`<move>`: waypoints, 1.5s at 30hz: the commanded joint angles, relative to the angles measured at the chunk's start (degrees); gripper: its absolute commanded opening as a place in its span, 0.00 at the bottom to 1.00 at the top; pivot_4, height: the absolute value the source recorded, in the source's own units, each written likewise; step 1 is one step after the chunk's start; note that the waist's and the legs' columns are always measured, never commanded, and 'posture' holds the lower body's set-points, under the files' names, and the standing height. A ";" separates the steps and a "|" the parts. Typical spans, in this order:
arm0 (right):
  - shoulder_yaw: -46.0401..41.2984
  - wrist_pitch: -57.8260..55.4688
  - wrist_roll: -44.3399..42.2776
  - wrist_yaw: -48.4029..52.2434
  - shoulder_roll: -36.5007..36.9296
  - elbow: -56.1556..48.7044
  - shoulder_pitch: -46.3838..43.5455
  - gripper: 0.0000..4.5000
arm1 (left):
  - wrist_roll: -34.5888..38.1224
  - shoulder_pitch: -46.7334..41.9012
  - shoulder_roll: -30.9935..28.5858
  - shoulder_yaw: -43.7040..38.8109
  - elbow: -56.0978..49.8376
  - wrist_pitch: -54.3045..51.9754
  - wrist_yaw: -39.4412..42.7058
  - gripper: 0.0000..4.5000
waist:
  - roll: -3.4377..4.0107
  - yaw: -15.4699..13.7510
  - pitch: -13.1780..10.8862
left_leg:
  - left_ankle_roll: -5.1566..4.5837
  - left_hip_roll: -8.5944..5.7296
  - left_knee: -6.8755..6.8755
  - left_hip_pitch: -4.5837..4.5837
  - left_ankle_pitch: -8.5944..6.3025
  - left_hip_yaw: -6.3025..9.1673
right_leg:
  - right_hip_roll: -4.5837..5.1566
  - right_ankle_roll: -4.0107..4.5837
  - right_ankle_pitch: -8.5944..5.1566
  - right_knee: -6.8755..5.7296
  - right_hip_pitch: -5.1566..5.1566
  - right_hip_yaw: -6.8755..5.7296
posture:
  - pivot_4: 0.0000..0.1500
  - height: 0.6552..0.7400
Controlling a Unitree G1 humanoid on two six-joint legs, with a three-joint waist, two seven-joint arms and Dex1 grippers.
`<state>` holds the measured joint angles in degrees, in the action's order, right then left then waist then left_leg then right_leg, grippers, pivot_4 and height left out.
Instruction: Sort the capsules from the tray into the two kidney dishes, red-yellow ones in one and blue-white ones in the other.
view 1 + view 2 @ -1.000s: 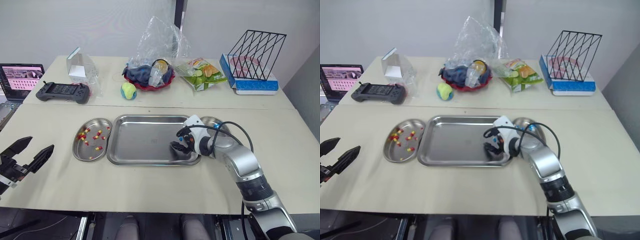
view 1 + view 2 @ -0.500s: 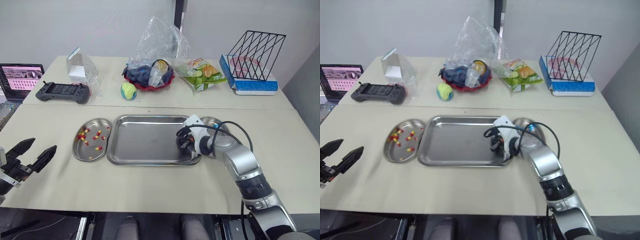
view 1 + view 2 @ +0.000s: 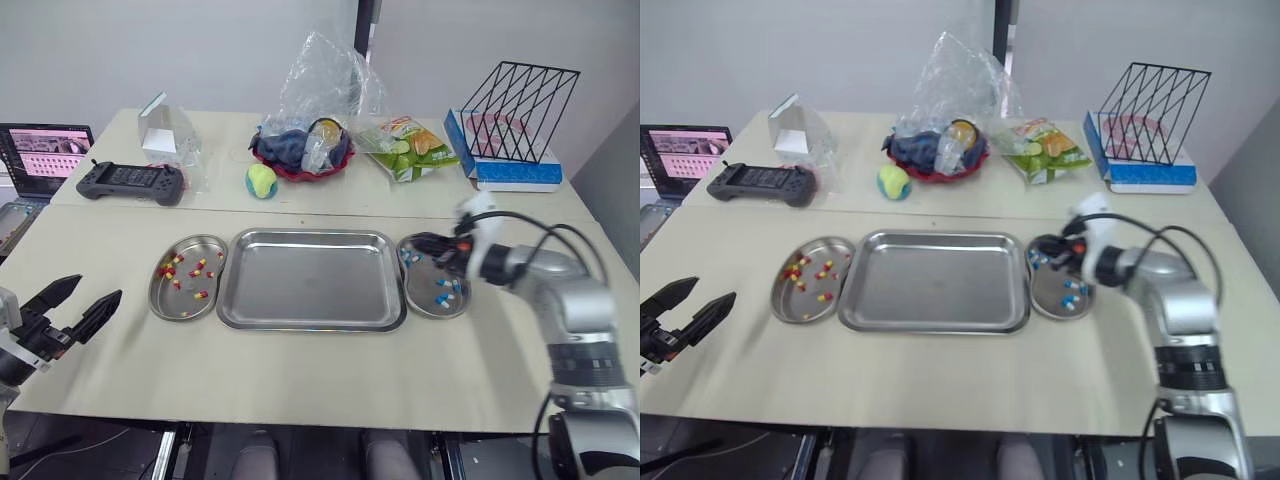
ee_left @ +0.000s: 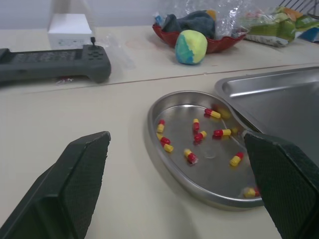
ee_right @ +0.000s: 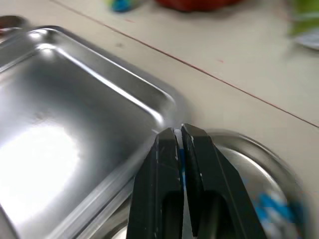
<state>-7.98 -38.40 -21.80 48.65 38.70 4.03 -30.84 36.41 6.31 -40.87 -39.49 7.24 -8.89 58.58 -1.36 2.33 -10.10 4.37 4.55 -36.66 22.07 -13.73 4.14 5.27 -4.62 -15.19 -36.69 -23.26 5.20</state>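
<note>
Whereas a second ago the right gripper (image 5: 179, 132) was down in the front right corner of the tray (image 3: 310, 285), it has since lifted away and swung over to the right kidney dish (image 3: 425, 305), which lies just beside the tray's right side. Its fingers are pressed almost together, and the sliver of blue in the narrow gap is probably a blue-white capsule (image 5: 180, 158) pinched between them, though little of it shows.

By my reading this is the last pick from the tray: its floor now looks bare and shiny, so the drop into the dish should all but finish the sort.

The left kidney dish (image 3: 180, 310), just beside the tray's left side, holds the scattered red-yellow capsules (image 4: 219, 133). The right dish already carries a few blue-white capsules (image 3: 441, 298) toward its front end.

The left gripper (image 3: 93, 292) hovers with its fingers spread wide near the front left corner of the desk (image 3: 300, 380), well apart from the dishes and holding nothing.
</note>
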 commanded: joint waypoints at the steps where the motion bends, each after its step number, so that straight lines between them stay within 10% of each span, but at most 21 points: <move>1: -0.13 2.62 -0.25 2.44 1.63 0.45 0.13 0.01 | 1.22 -1.28 -0.81 -0.30 -0.51 0.23 0.72 1.00 | 0.00 0.58 0.00 | 0.00 0.01 0.04 -0.04 0.00 0.01 | -0.03 0.01 -0.01 -0.01 0.00 0.02 | 1.00 0.98; 8: 0.21 3.66 -0.35 2.88 0.76 1.83 1.82 0.01 | 0.14 -2.05 -1.20 0.26 0.21 0.57 1.04 1.00 | 0.00 1.22 0.00 | 0.00 0.03 0.05 0.00 0.00 0.00 | -0.02 0.01 -0.02 0.03 0.00 0.03 | 1.00 0.98; 21: -7.02 6.41 -3.56 4.88 3.54 6.28 3.15 0.97 | -4.83 -5.21 -5.38 0.26 7.32 0.09 -4.06 1.00 | 0.02 0.51 -0.02 | 0.00 0.03 0.05 -0.01 0.00 0.00 | -0.03 0.01 -0.02 0.00 0.00 0.01 | 1.00 0.98; 45: -17.91 27.21 -3.44 6.95 9.41 24.18 11.04 0.99 | -12.76 -9.51 -12.37 5.60 18.84 2.95 -2.80 1.00 | 0.08 0.36 -0.04 | 0.01 0.02 0.08 -0.06 0.01 -0.02 | -0.02 0.01 -0.02 0.00 0.02 0.04 | 1.00 0.98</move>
<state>-24.12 -10.87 -23.89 55.21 47.84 30.43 -20.14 24.21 -2.59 -51.69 -33.58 25.90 -7.42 55.33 -1.27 2.69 -10.14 4.38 4.56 -36.58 22.01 -13.73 4.12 5.25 -4.62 -15.21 -36.69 -23.23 5.24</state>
